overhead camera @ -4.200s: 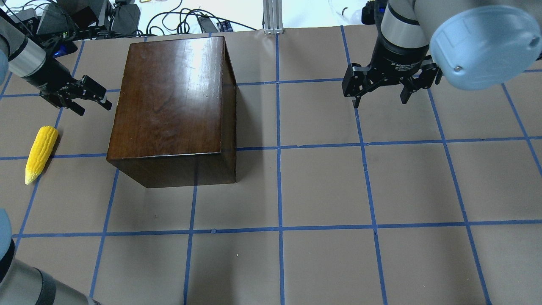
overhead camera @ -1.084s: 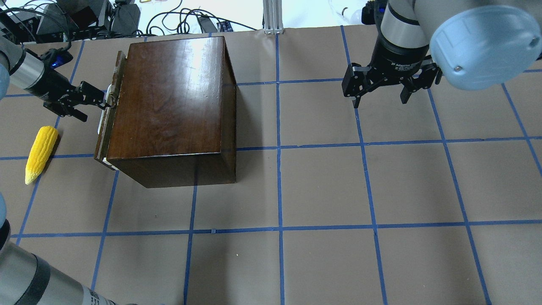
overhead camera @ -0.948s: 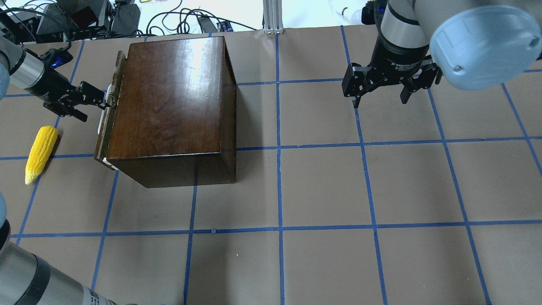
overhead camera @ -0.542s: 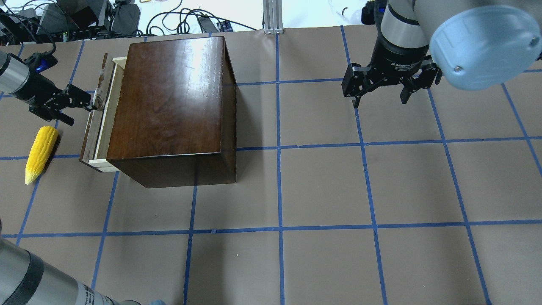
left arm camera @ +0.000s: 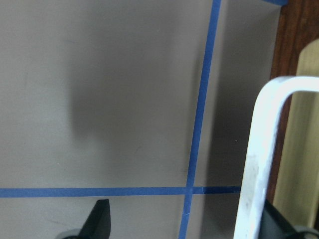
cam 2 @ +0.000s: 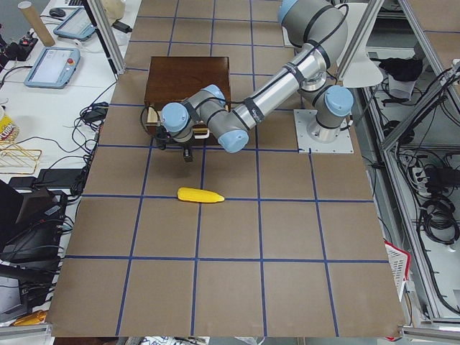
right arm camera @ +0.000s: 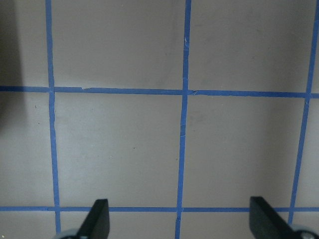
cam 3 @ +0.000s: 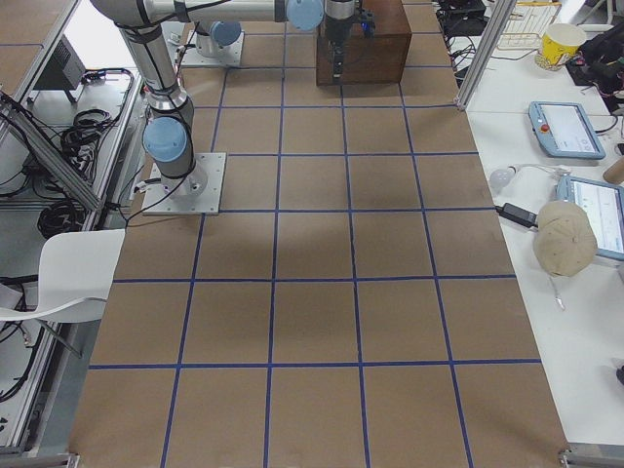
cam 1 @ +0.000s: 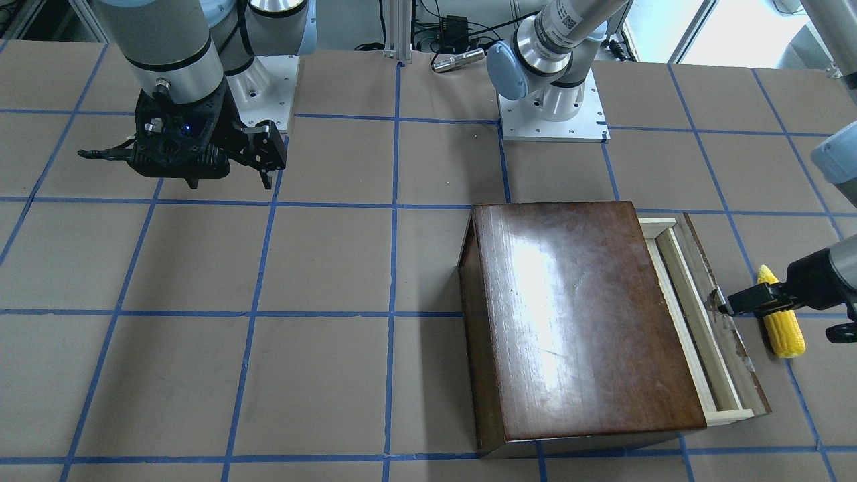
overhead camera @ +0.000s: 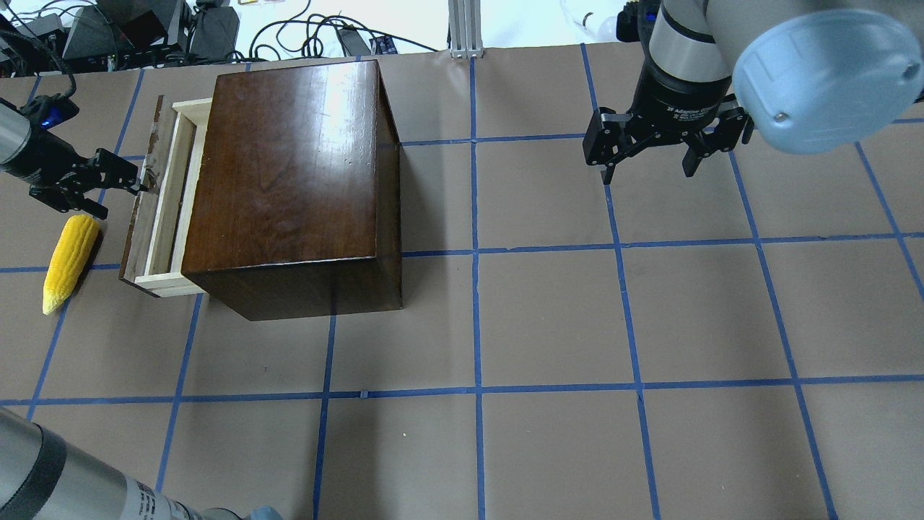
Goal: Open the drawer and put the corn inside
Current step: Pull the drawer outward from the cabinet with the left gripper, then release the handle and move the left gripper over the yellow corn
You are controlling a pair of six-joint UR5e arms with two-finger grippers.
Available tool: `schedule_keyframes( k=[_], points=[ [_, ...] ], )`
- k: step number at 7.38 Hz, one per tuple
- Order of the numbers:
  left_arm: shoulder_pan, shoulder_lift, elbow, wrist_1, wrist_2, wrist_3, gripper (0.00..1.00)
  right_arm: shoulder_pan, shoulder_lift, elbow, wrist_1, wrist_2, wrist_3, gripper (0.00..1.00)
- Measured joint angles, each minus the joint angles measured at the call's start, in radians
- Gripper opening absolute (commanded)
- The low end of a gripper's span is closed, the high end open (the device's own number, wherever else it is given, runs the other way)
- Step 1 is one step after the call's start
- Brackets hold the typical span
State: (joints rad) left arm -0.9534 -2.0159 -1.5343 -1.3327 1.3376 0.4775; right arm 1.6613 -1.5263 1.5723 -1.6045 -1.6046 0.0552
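The glossy dark-brown box [overhead camera: 289, 180] [cam 1: 576, 314] stands at the table's left. Its drawer [overhead camera: 164, 209] [cam 1: 696, 321] of pale wood is pulled partly out toward the left, its dark chipped front panel [overhead camera: 139, 209] outermost. My left gripper [overhead camera: 121, 201] [cam 1: 780, 320] is open, one finger hooked behind the metal handle [left arm camera: 259, 149] on the panel. The yellow corn [overhead camera: 68, 263] [cam 1: 785, 331] [cam 2: 201, 195] lies on the table just left of the drawer front, below that gripper. My right gripper [overhead camera: 646, 170] [cam 1: 177, 171] is open and empty, far right of the box.
The table [overhead camera: 548, 325] is brown with a blue tape grid. Cables and electronics [overhead camera: 144, 29] lie beyond its far edge. A metal post [overhead camera: 465, 29] stands behind the box. The robot bases [cam 1: 552, 114] sit at the near side.
My left gripper reached the drawer front, hooked the handle and moved left, drawing the drawer partly out of the box. The corn and the right arm have not moved.
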Motion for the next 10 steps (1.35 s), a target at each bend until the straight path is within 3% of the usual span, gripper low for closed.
schedule_keyframes(
  k=[10],
  points=[
    [0.037, 0.029, 0.029, -0.013, 0.052, 0.012, 1.00, 0.000, 0.000, 0.000, 0.000, 0.000, 0.000, 1.00]
  ],
)
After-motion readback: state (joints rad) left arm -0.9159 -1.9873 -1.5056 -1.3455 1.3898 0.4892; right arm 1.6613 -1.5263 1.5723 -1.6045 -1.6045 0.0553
